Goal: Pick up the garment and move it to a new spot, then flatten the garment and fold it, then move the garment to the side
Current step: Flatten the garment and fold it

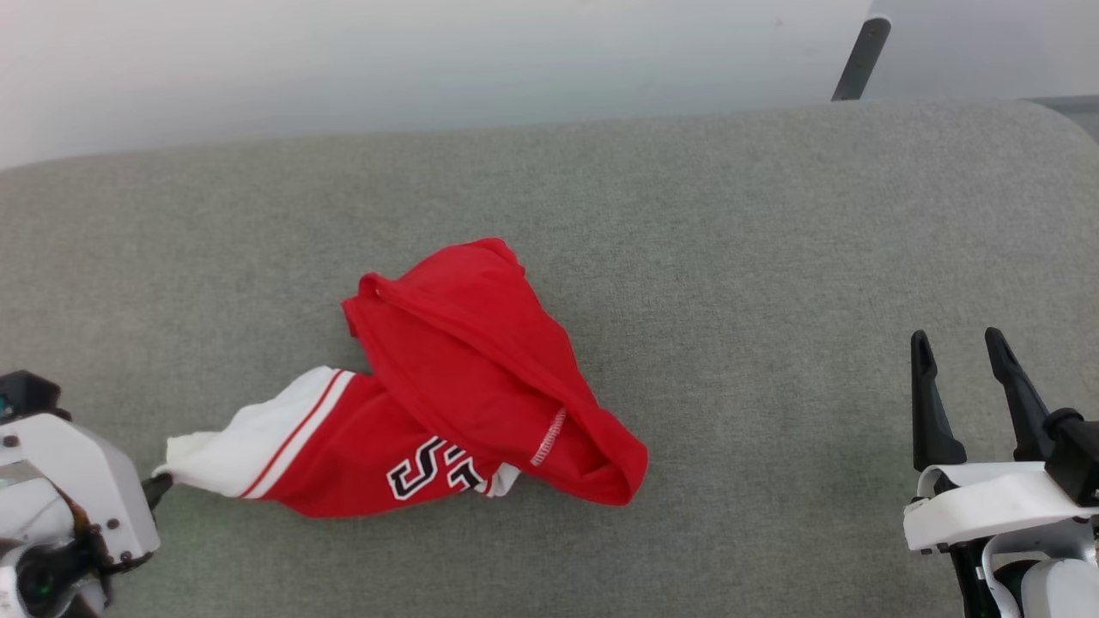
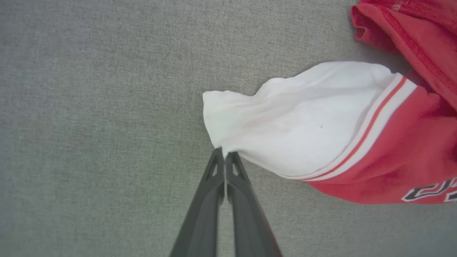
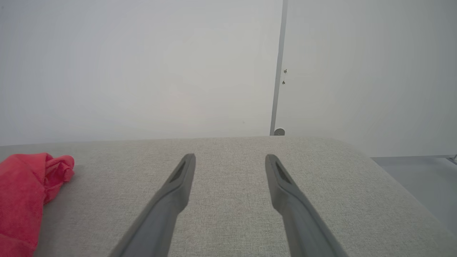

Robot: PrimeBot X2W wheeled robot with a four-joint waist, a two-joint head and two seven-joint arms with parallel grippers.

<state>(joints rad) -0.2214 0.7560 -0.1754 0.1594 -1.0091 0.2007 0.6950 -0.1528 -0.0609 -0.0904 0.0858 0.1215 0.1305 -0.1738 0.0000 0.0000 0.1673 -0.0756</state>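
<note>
Left gripper point(image 2: 224, 153): jaws clamp the garment point(image 1: 481, 386) by its sleeve corner, a hold suited to dragging. Right gripper point(image 1: 957, 343): jaws stand apart, idle.

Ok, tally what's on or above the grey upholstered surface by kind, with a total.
Red jersey T-shirt: 1
Grippers: 2 (left gripper shut on its white sleeve, right gripper open)
Total: 3

Left gripper point(image 2: 225, 152) low at left, fingers together; right gripper point(image 1: 956, 337) upright, fingers wide apart
</note>
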